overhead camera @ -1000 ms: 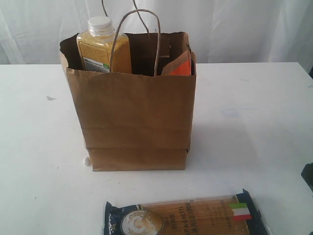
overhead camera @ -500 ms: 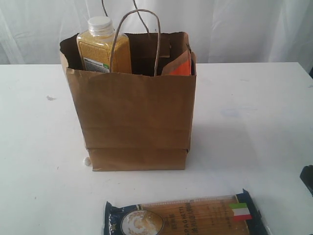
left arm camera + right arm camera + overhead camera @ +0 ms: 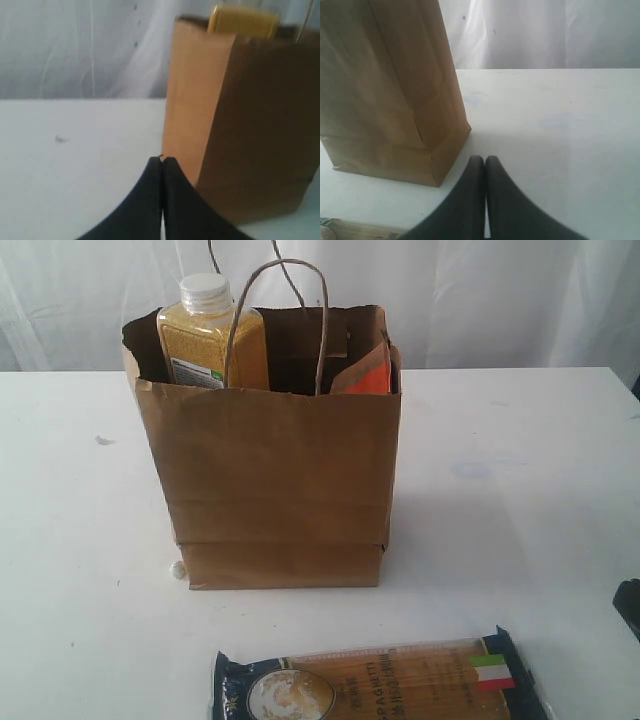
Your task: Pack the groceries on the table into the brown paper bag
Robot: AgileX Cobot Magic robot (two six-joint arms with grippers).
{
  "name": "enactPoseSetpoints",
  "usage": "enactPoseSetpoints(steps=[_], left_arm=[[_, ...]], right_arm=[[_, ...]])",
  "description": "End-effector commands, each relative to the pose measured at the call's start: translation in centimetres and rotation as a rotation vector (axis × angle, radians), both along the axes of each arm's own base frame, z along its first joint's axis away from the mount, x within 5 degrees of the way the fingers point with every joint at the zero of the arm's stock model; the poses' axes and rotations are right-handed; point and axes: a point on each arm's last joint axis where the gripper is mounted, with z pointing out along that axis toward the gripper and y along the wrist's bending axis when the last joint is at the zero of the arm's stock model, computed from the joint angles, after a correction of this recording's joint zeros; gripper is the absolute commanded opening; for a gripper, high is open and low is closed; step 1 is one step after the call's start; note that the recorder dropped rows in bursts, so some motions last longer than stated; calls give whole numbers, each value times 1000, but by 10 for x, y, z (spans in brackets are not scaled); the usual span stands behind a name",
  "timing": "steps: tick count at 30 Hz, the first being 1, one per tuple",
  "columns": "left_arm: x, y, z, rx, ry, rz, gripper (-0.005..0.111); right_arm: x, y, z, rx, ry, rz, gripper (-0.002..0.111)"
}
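Brown paper bag (image 3: 280, 490) stands upper centre, bottle of yellow grains (image 3: 205, 340) and orange-labelled pouch (image 3: 370, 375) inside; nothing has shifted. 1 spaghetti pack (image 3: 380, 685) lies unpacked at bottom centre; left gripper (image 3: 162, 161) and right gripper (image 3: 484, 160) are pinched closed, empty.

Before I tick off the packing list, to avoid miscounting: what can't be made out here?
- Exterior view: front wall of the brown paper bag hides its contents; only the tops of the white-capped bottle of yellow grains and orange-labelled pouch show.
- Exterior view: the spaghetti pack is cut by the bottom edge.
- Left wrist view: blurred; bottle just a yellow patch.
- Right wrist view: top edge cuts off the bag's opening.
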Motion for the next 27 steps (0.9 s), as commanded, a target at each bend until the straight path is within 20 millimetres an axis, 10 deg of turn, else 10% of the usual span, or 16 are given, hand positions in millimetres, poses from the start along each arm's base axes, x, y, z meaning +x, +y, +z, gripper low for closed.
enactPoseSetpoints(steps=[1,4,8,19,23,27], left_arm=[[-2,-1,15,-294,-16,-35,0],[-15,11,25,-367,429,106,0],[-37,5,68,-58,545,-104,0],[32,-32,66,544,828,-253,0],[68,-50,52,581,831,-262,19],[97,-64,37,572,808,-247,63]], right_arm=[[0,0,-1,-4,-8,-2,0],[0,0,-1,-4,-7,-2,0],[0,0,-1,-4,-7,-2,0],[0,0,-1,-4,-8,-2,0],[0,0,-1,-4,-8,-2,0],[0,0,-1,-4,-8,-2,0]])
